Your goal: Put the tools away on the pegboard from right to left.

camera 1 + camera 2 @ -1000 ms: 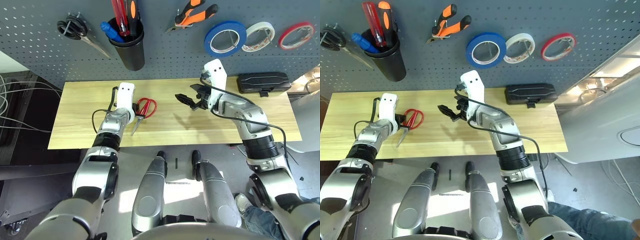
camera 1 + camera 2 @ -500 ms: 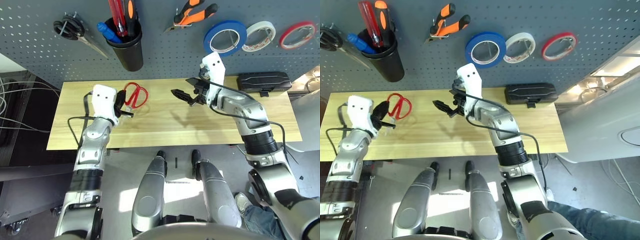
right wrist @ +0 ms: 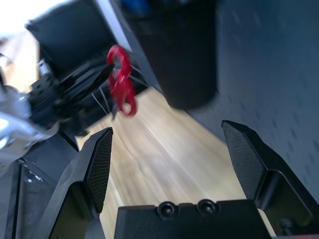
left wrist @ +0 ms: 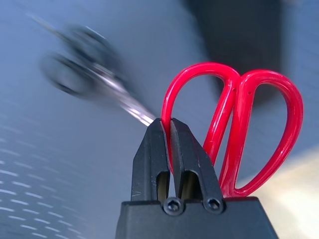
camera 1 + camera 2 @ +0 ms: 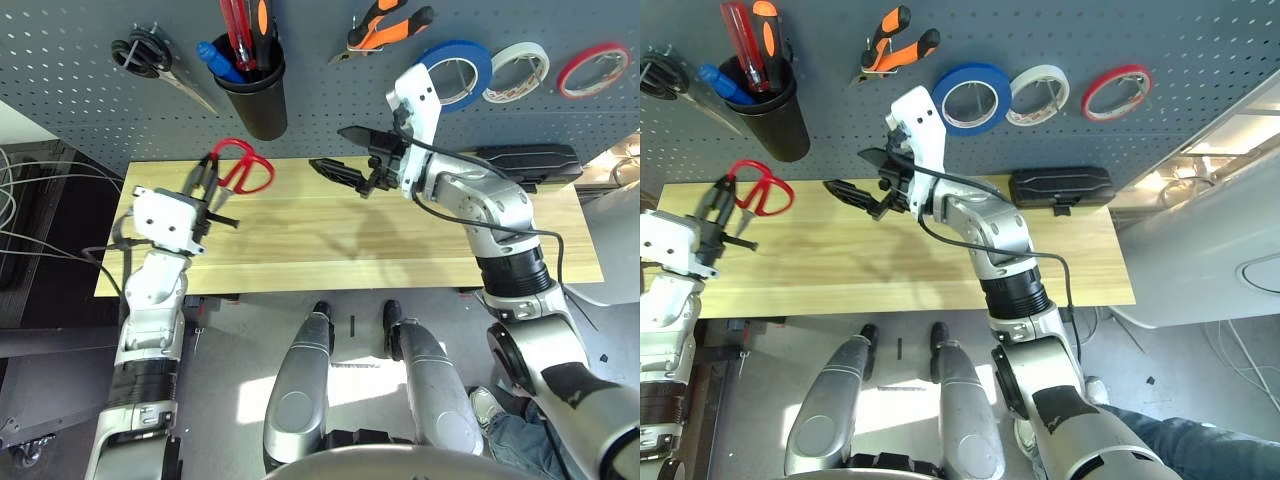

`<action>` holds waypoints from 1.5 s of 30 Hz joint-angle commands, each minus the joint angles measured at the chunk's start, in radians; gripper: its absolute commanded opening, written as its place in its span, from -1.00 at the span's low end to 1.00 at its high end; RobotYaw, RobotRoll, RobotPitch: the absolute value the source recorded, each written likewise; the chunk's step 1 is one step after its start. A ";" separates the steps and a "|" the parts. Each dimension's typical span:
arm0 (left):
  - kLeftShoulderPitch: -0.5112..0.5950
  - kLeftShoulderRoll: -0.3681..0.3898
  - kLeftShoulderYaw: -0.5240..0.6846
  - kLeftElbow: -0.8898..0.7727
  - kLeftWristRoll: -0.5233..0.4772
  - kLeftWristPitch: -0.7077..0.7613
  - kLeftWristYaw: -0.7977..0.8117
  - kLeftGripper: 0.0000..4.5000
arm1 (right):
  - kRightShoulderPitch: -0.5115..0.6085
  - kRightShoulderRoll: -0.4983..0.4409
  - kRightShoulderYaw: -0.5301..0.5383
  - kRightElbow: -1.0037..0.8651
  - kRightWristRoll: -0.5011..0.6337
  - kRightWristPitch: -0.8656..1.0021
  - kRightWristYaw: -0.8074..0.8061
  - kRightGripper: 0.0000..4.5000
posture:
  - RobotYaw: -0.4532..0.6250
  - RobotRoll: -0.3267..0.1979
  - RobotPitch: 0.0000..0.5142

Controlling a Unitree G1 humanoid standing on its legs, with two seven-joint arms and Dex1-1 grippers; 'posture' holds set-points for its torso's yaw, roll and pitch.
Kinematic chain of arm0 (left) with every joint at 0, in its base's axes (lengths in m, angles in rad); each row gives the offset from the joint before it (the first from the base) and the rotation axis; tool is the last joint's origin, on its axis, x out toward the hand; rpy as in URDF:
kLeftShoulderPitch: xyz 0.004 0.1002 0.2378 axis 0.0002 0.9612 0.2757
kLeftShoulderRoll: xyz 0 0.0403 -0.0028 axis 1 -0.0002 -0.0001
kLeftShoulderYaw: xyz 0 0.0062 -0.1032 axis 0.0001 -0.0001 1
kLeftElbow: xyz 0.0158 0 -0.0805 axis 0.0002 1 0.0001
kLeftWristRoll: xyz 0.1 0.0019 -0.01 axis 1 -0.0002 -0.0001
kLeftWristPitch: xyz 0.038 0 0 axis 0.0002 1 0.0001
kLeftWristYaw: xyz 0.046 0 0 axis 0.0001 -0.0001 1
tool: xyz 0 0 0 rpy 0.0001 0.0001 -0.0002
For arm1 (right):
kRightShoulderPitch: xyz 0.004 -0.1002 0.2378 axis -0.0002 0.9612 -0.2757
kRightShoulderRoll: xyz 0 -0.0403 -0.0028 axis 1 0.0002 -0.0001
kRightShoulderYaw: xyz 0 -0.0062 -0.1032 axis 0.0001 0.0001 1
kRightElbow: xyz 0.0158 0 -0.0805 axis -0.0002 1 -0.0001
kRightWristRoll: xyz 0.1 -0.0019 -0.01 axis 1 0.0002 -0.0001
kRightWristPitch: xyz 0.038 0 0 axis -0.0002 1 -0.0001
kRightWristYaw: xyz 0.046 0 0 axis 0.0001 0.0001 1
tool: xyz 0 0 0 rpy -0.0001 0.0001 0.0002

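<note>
- Black-handled scissors [image 5: 146, 56]: hung on the pegboard [image 5: 330, 110] at far left, blades slanting down to the right.
- Left arm [image 5: 150, 330]: forearm extended forward from the robot's side, wrist angled slightly inward, over the left end of the wooden tabletop [image 5: 320, 235].
- Left gripper [image 5: 213, 160]: directed away from the robot, towards the pegboard. Its 2 fingers are clenched on 1 handle loop of the red-handled scissors [image 4: 293, 119].
- Red-handled scissors: both loops stand out to the right of the fingers, blades pointing back towards the robot. Off the tabletop, in the robot's grasp.
- Black cup [image 5: 262, 108]: mounted on the pegboard, to the right of the black-handled scissors. It contains 3 handled tools: the blue-handled screwdriver [image 5: 220, 63], 1 red-handled tool [image 5: 238, 28] and 1 orange-and-black-handled tool [image 5: 263, 28].
- Right gripper [image 5: 326, 150]: released, its 2 fingers spread wide with nothing between them. It points across to the robot's left, over the tabletop's far side.
- Pliers [image 5: 378, 36]: orange-and-black handles, hung on the pegboard, jaws down to the left.
- Right arm [image 5: 515, 270]: comes in from the right, forearm reaching forward and inward, wrist turned sharply left. A black cable runs along it.
- Blue tape roll [image 5: 941, 100], white tape roll [image 5: 1018, 110], red tape roll [image 5: 1092, 98]: 3 in a row on the pegboard, in that order.
- Black case [image 5: 1062, 187]: resting at the tabletop's right end, near the pegboard.
</note>
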 commanded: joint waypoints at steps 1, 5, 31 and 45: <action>-0.026 0.016 0.050 -0.032 -0.013 -0.013 0.042 -0.99 | -0.027 0.017 0.025 -0.022 0.026 -0.018 0.029 1.00 | 0.20 0.25 0.45; -0.070 0.024 0.077 -0.055 -0.023 0.011 0.072 -0.99 | -0.055 0.031 0.025 -0.024 0.039 -0.021 0.034 1.00 | 0.22 0.25 0.42; -0.185 0.030 0.103 0.134 -0.109 0.203 0.102 -0.99 | -0.154 0.111 0.026 0.039 0.039 -0.092 0.000 1.00 | 0.23 0.25 0.36; -0.177 0.030 -0.080 0.241 -0.036 0.224 -0.055 -0.06 | -0.011 0.057 0.048 0.108 -0.037 -0.100 -0.063 1.00 | 0.21 0.25 0.38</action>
